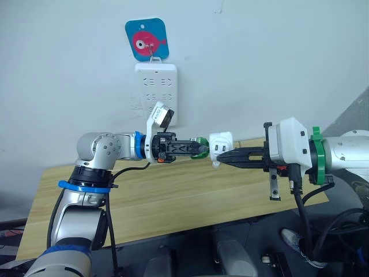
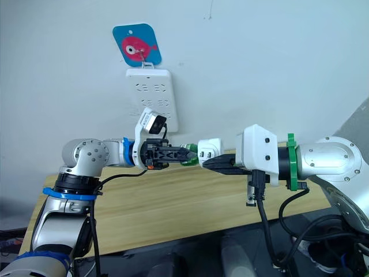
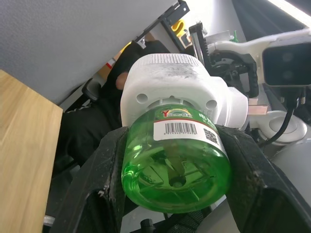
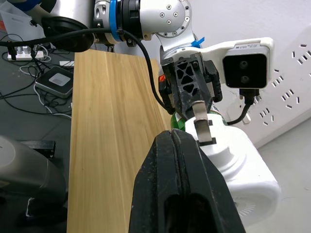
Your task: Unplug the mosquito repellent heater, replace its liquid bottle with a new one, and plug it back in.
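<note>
The mosquito repellent heater [image 1: 221, 146], a small white rounded plastic unit, is held in mid-air between the two grippers, above a light wooden table [image 1: 173, 202] and in front of a pale wall. A green liquid bottle [image 3: 177, 165] with a barcode label is seated in the heater's base. The left gripper [image 1: 199, 148] is clenched on that bottle, one black finger [image 3: 104, 179] on each side of it. The right gripper [image 1: 226, 157] comes in from the opposite side, its black fingers pressed close together against the heater's body but not gripping it; a metal bracket on the left gripper sticks out beside them. Behind, on the wall, a white multi-socket power strip [image 1: 155, 92] hangs upright from a hook below a blue square sticker with a pink fish [image 1: 147, 39].
</note>
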